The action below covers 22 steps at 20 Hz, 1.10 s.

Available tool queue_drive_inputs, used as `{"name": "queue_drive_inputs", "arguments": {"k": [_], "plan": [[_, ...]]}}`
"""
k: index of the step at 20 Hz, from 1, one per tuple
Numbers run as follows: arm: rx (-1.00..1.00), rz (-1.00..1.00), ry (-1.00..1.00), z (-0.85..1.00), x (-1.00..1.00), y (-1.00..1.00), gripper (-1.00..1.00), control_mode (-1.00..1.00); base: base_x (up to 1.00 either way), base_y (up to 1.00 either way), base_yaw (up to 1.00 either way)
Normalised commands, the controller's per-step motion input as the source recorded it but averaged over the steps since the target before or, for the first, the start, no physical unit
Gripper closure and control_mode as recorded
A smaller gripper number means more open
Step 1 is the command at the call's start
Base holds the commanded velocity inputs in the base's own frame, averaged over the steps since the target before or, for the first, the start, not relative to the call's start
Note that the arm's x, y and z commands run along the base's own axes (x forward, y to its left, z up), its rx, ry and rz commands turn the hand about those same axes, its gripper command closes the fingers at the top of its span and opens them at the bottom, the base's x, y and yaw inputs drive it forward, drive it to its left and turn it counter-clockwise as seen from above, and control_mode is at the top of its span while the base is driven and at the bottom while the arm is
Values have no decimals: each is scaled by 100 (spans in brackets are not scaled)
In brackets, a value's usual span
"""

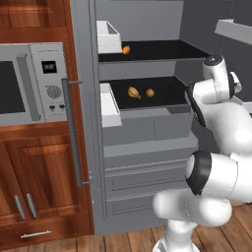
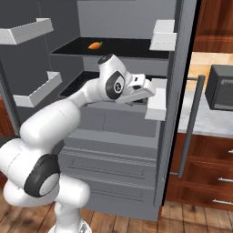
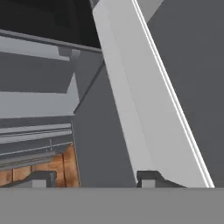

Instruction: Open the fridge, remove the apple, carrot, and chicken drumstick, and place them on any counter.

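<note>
Grey fridge (image 1: 147,133) open | apple (image 1: 150,92) on shelf, well apart from hand (image 3: 94,178) | fingers spread

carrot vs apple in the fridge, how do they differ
The carrot lies on the upper shelf; the apple sits on the shelf below, beside the drumstick. The carrot is paler orange and tapered; the apple is redder and round. Both are small, rest on black shelves and are untouched.
</note>
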Motion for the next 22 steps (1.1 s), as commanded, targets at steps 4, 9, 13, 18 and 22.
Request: {"name": "queue_drive_inputs", "arguments": {"k": [4, 9, 13, 18, 22], "plan": [[0, 0, 0, 14, -68, 64, -100, -100, 0, 0, 0], [2, 11, 11, 30, -19, 100, -100, -100, 0, 0, 0], [18, 11, 13, 3, -14, 100, -100, -100, 0, 0, 0], [27, 10, 8, -1, -20, 69, -100, -100, 0, 0, 0], [28, 4, 0, -22, -1, 6, -100, -100, 0, 0, 0]]}}
